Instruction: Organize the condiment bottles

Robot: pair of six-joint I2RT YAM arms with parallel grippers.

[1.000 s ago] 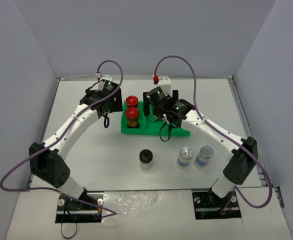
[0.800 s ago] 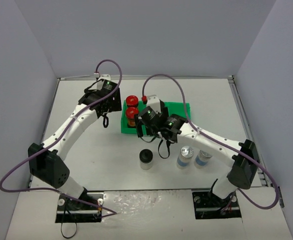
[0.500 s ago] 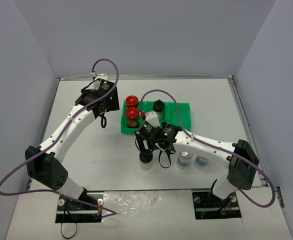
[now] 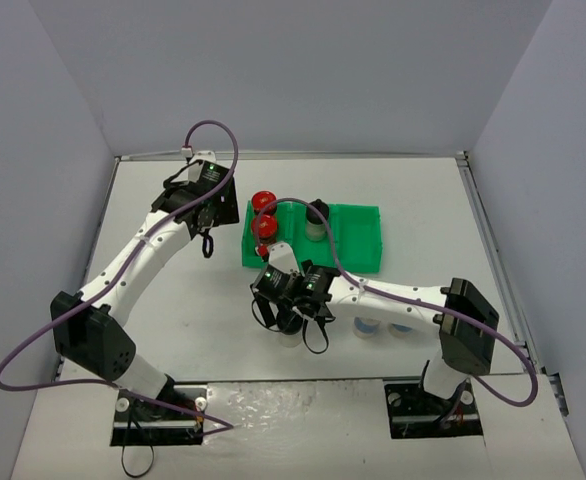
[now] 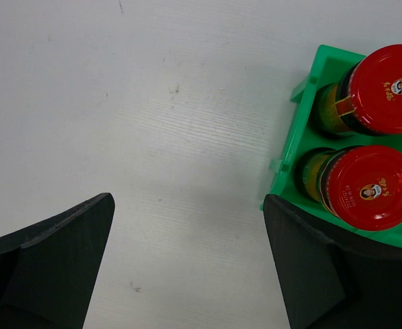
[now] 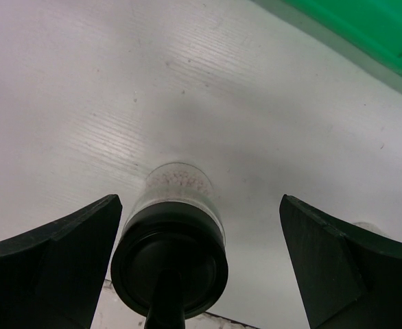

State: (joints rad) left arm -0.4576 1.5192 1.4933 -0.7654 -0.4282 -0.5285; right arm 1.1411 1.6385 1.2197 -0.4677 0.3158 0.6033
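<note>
Two red-capped jars (image 4: pixel 264 213) stand at the left end of the green tray (image 4: pixel 358 245). They also show in the left wrist view (image 5: pixel 370 186), right of my open, empty left gripper (image 5: pixel 187 274), which hangs beside the tray (image 4: pixel 209 238). One black-capped jar (image 4: pixel 317 216) stands in the tray's middle. My right gripper (image 4: pixel 291 318) is open and low over the second black-capped jar (image 6: pixel 170 260), which stands on the table between the fingers (image 6: pixel 50 267), nearer the left one. Two silver-capped jars (image 4: pixel 368 327) stand on the table, partly hidden under the right arm.
The tray's near edge (image 6: pixel 365 31) lies just beyond the right gripper. The tray's left rim (image 5: pixel 283 164) is close to the left gripper's right finger (image 5: pixel 317 274). Grey walls enclose the table on three sides.
My right arm swung from the tray down to the front left, leaving a black-capped jar in the tray, and now straddles the black-capped jar on the table. The left arm barely moved.
</note>
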